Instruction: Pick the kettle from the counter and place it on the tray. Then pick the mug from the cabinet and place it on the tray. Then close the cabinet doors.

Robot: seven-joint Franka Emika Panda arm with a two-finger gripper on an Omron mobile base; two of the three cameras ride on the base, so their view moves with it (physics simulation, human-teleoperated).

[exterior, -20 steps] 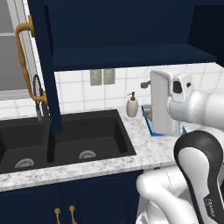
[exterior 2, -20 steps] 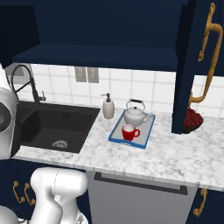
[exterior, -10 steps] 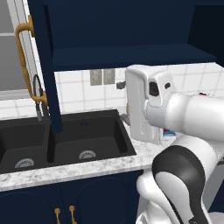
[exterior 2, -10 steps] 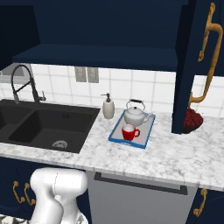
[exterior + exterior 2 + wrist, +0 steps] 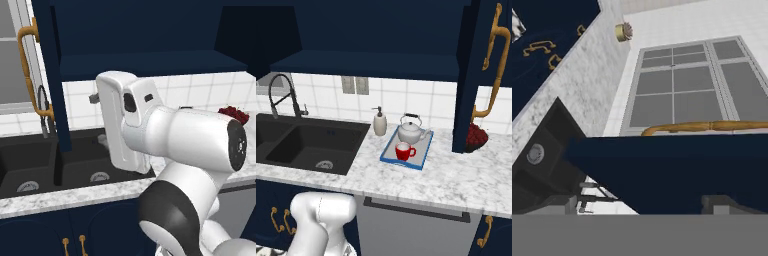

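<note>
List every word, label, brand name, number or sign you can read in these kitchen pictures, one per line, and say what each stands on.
No readable text in any of the three views.
The kettle, mug, tray and soap dispenser: plain, no label.
The cabinet doors and marble counter: no lettering.
The robot arm: dark marks on its white casing, but none reads as letters.
</note>
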